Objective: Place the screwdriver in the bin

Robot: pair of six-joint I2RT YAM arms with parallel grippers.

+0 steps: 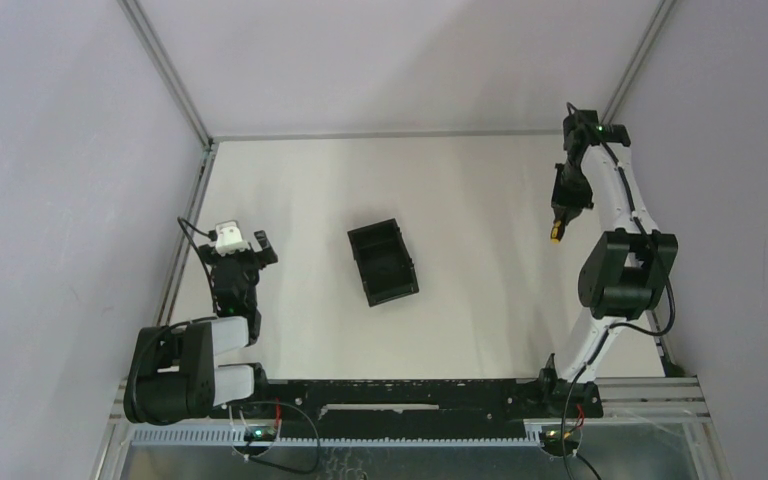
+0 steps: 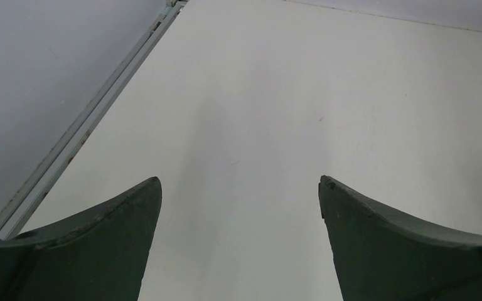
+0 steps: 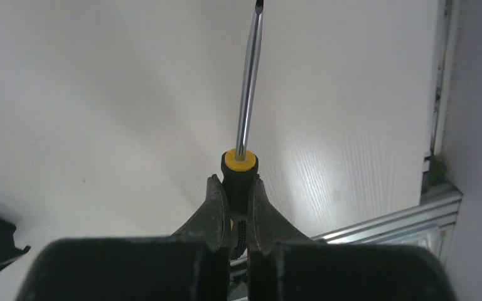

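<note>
Table (image 1: 460, 180): white, walled on three sides. Bin (image 1: 383, 262) sat open-top near the middle, long axis roughly far-to-near and skewed a little.

Left gripper (image 2: 240, 188) was parked at the left side with its fingers spread wide and nothing between them. I read it as not involved.

Right gripper (image 3: 237, 188) was clenched on the handle of the screwdriver (image 3: 249, 88), out by the right edge and well apart from the bin. It looked lifted off the table, going by the soft shadow under it.

Step as I judged it: carry to the bin.
- Swing left with the clamp held and enough height to clear the thick rim.
- Yaw the wrist so the shaft lines up with the bin's long axis. It's shorter than the bin, so it should lie flat inside.
- Get low over the opening before letting go. A high drop could bounce it out or leave the tip hung on the rim.

Pointing: the long axis ran straight out of the jaws, in line with the gripper. Handle was back in the pads, yellow collar just proud of them, tip leading away from the wrist and angled toward the table. In the top view only the yellow bit under the gripper showed; the shaft was too thin to make out.
</note>
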